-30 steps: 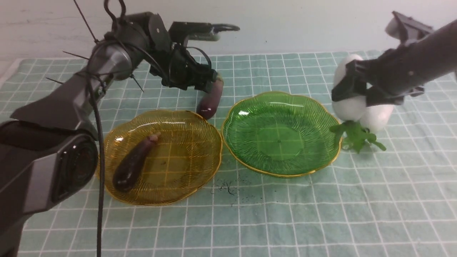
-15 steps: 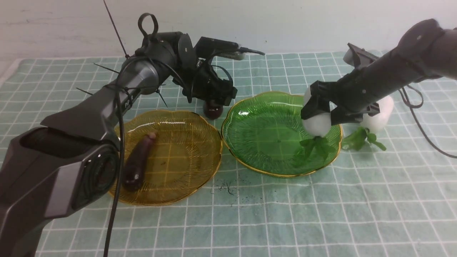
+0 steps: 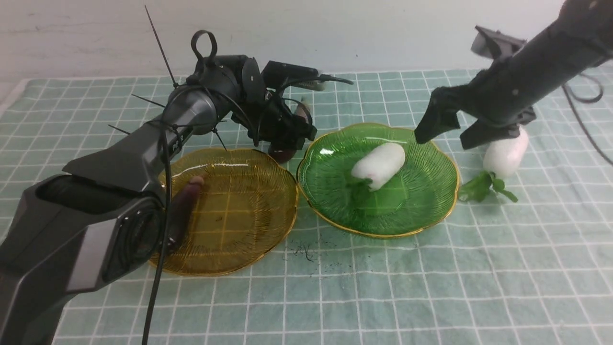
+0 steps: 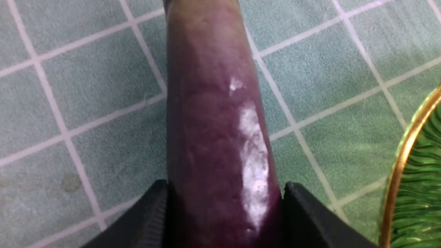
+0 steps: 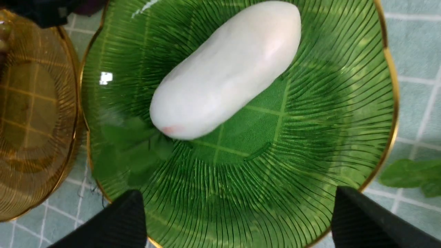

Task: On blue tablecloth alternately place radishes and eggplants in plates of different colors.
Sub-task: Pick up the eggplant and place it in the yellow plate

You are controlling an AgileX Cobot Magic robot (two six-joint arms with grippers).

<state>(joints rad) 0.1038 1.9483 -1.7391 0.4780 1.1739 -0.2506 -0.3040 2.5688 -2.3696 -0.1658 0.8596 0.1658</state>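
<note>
Two plates w/ gold rims stand side by side on the pale teal-blue tablecloth w/ white grid (image 3: 431,287): the amber-yellow translucent ribbed plate (image 3: 239,215) on my left and the bright green translucent ribbed plate (image 3: 421,191) on my right, rims almost touching.

My R pincer (image 3: 448,139) hangs above the far right edge of the green plate and is released: both black fingers stand wide apart, nothing btw. them. The white oblong radish (image 3: 380,163) lies on its side inside the green plate, leaf tuft toward the amber plate. The second white radish (image 3: 505,153) lies on the cloth just beside the green plate, on the right, its green leaves near the rim.

My L pincer (image 3: 287,141) is low behind the gap btw. the plates and is clenched on the slender glossy dark-purple eggplant (image 4: 217,120); in the left wrist view the two fingers press both its flanks. Whether this eggplant touches the cloth, I cannot tell. The other dark-purple eggplant (image 3: 184,211) lies in the left part of the amber plate, pale stem end to the far side, partly hidden by my L arm.
</note>
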